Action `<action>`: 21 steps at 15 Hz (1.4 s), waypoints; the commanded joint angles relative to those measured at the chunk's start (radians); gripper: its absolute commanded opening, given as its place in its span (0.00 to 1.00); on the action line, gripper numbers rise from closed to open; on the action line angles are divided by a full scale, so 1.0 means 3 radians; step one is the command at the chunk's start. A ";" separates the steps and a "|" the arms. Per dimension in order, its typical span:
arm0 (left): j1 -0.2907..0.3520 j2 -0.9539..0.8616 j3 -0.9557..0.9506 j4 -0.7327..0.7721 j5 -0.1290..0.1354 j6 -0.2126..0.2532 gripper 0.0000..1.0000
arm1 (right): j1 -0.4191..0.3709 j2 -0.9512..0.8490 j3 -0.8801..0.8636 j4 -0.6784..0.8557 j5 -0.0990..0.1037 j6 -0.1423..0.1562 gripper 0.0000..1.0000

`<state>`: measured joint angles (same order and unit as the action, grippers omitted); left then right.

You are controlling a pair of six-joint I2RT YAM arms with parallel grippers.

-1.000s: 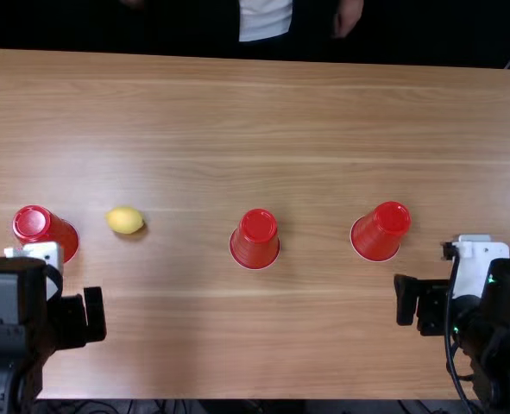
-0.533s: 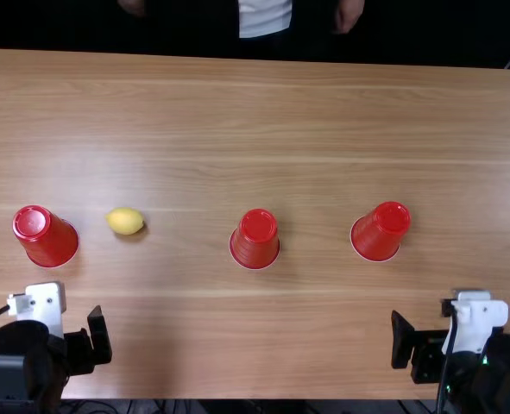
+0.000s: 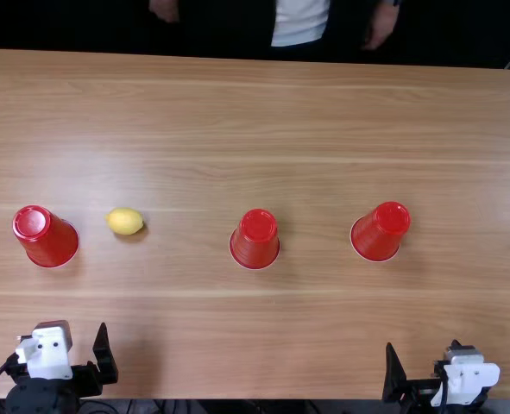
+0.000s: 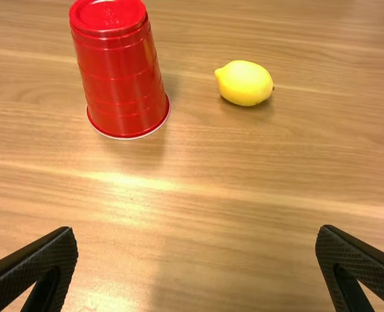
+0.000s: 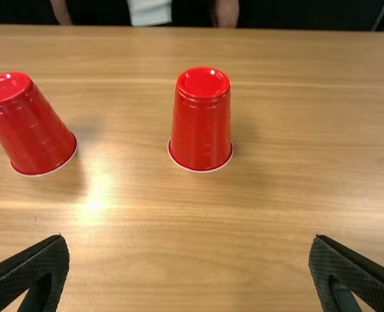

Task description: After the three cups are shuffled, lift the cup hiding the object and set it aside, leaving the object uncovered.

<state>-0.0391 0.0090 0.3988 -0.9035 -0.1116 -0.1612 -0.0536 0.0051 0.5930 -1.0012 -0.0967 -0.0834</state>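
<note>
Lemon (image 3: 126, 221) lay uncovered on the wooden table (image 3: 255, 112). The left gripper (image 4: 193, 233) was spread wide and empty; ahead of it the left red cup (image 3: 46, 235) stood inverted near the lemon, not touching. The right gripper (image 5: 186, 239), likewise splayed and empty, faced the inverted middle cup (image 3: 255, 239) and right cup (image 3: 379, 231).

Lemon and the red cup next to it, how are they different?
The lemon is yellow; the cup is red. The lemon is a rounded oval lying on its side; the cup is a tapered shape standing upside down. The cup is taller than the lemon. Both sit on the wooden table, apart, with nothing touching them.
</note>
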 commanded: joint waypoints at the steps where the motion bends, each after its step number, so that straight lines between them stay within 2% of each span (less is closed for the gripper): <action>1: -0.0018 -0.0030 -0.0041 0.0030 -0.0008 -0.0021 1.00 | -0.0051 -0.0017 -0.0095 0.0026 -0.0015 0.0002 1.00; 2: -0.0013 -0.0030 -0.0051 0.0042 -0.0039 -0.0009 1.00 | -0.0051 -0.0017 -0.0100 0.0063 -0.0015 0.0014 1.00; 4: -0.0018 -0.0030 -0.0138 0.0159 -0.0027 0.0016 1.00 | -0.0051 -0.0017 -0.0105 0.0272 -0.0009 -0.0004 1.00; 6: -0.0018 -0.0030 -0.0179 0.0643 -0.0008 0.0028 1.00 | -0.0046 -0.0017 -0.0136 0.0775 -0.0009 -0.0041 1.00; 9: -0.0018 -0.0030 -0.0409 0.1269 0.0004 0.0028 1.00 | -0.0046 -0.0017 -0.0463 0.1585 -0.0021 -0.0041 1.00; 11: -0.0018 -0.0030 -0.0767 0.2122 0.0010 0.0040 1.00 | -0.0046 -0.0017 -0.0765 0.2309 -0.0015 -0.0047 1.00; 14: -0.0023 -0.0030 -0.1329 0.3300 0.0016 0.0286 1.00 | -0.0051 -0.0017 -0.1445 0.3444 -0.0015 -0.0035 1.00; 15: -0.0023 -0.0030 -0.1329 0.3398 0.0010 0.0316 1.00 | -0.0046 -0.0017 -0.1614 0.3708 -0.0015 -0.0023 1.00; 17: -0.0023 -0.0030 -0.1329 0.3067 0.0016 0.0316 1.00 | -0.0046 -0.0017 -0.1915 0.3843 -0.0015 -0.0004 1.00; 19: -0.0028 -0.0030 -0.1329 0.2760 0.0022 0.0316 1.00 | -0.0051 -0.0017 -0.1926 0.3579 -0.0003 0.0008 1.00; 21: -0.0028 -0.0030 -0.1329 0.2754 0.0016 0.0316 1.00 | -0.0051 -0.0017 -0.1931 0.3567 0.0003 0.0008 1.00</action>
<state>-0.0395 0.0097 0.0120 -0.0528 -0.1078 -0.0784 -0.0597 0.0063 0.0181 0.0658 -0.0967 -0.0875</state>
